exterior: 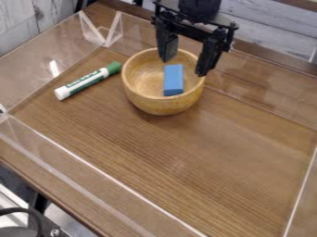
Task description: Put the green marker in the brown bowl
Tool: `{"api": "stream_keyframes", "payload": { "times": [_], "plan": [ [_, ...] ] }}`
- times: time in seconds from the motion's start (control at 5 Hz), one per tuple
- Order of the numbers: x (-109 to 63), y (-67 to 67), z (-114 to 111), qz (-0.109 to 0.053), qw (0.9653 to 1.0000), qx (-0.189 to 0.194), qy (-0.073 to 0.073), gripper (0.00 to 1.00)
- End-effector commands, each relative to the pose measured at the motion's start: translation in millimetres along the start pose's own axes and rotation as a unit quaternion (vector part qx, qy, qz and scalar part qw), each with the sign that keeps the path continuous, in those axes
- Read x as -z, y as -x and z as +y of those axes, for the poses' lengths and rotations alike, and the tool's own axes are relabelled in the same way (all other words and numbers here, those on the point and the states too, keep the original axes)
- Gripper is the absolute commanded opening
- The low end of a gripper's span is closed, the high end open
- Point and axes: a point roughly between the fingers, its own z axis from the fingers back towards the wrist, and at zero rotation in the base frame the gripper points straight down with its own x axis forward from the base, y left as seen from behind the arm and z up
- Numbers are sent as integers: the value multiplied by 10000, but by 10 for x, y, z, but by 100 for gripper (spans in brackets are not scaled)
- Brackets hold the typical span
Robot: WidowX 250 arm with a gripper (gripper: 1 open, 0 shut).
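Observation:
The green marker [88, 81] lies flat on the wooden table, left of the brown bowl [148, 98], white barrel toward the front left and green cap toward the bowl. A blue rectangular block [173, 81] rests inside the bowl. My gripper [186, 60] hangs over the bowl's far half, pointing down, open, with its black fingers [164, 46] straddling the air above the block. Nothing is between the fingers. The marker sits well to the gripper's left, apart from it.
A clear plastic wall [50, 148] borders the table [186, 167] along the front left and left sides. A folded clear stand [99, 28] sits at the back left. Bare wood stretches in front of the bowl to the near edge.

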Motion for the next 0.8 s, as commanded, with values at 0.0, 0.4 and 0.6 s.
{"api": "stream_keyframes", "payload": {
  "times": [0.0,0.4,0.6],
  "plan": [
    [13,38,75,61,9999,95,-11,100],
    [-32,132,310,112,9994,325,-50,100],
    [-48,172,425,122,9991,407,-73,100]
  ]
}}
